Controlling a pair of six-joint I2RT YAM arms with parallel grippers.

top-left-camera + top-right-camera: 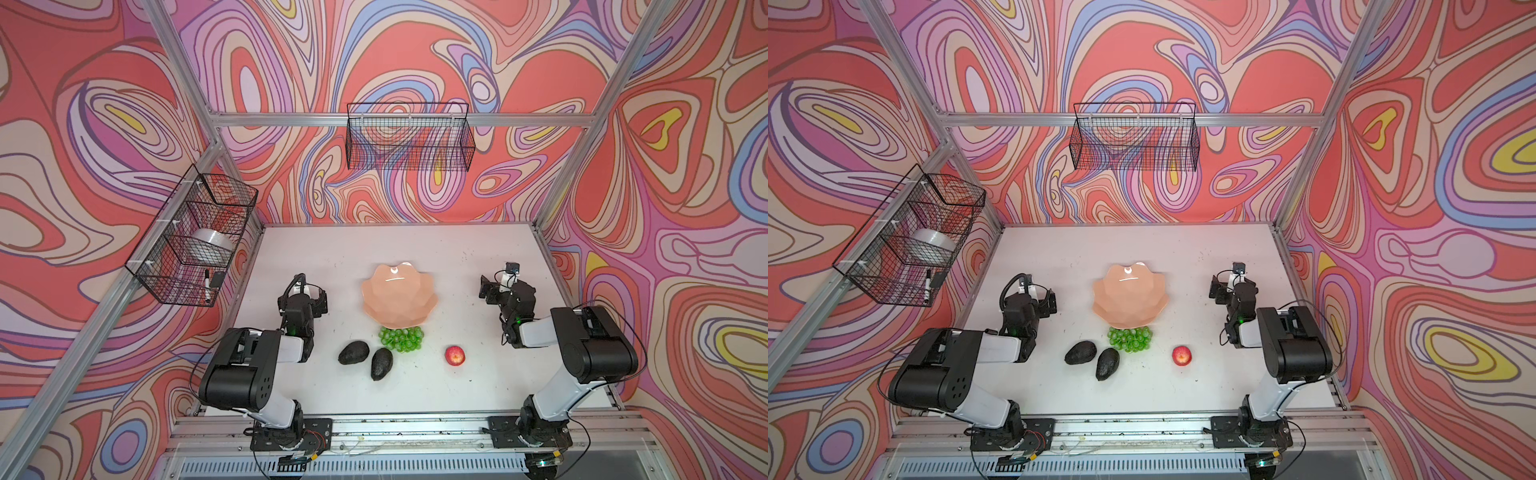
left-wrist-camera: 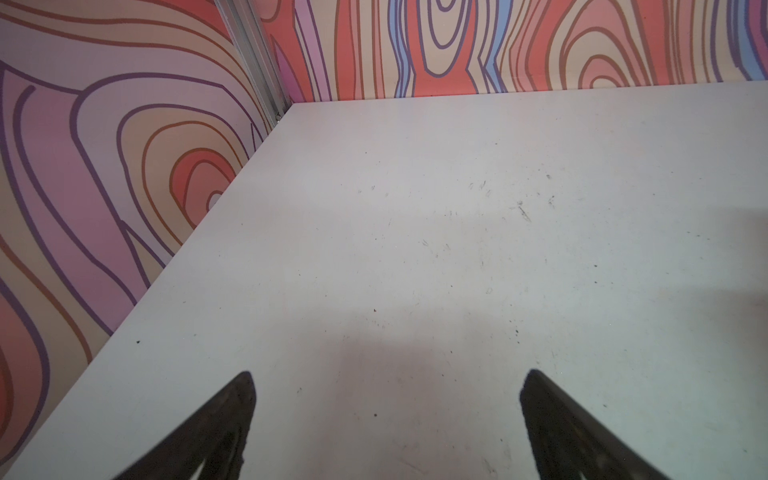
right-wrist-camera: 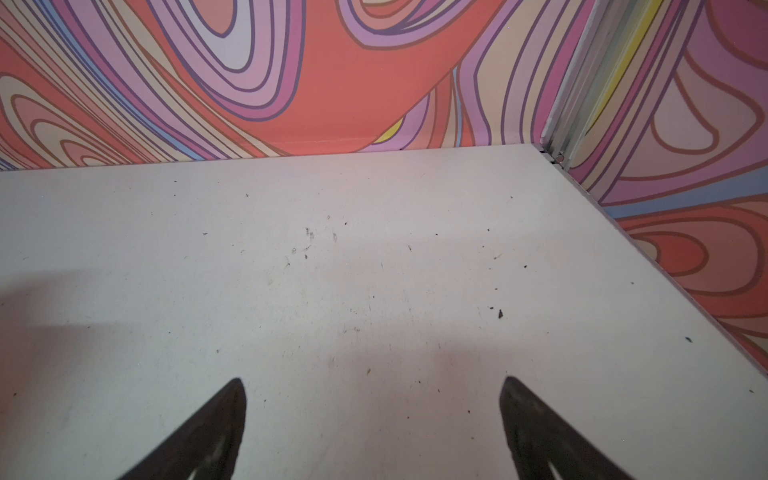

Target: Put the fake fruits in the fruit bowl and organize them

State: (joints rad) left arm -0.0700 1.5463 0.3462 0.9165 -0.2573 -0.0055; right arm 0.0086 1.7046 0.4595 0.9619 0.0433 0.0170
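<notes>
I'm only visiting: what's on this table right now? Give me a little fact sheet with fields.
bowl: peach-pink, empty
grapes: green bunch, just in front of bowl
avocados: two, dark, side by side, left of grapes
apple: red, alone, right of grapes
left fingers: open, empty
right fingers: open, empty

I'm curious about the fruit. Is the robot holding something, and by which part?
Nothing is held. The left end effector and the right end effector both stand open over bare table.

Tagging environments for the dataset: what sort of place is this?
Probably a lab robot cell, not a home: aluminium frame, printed swirl-pattern walls, scuffed white table.
</notes>
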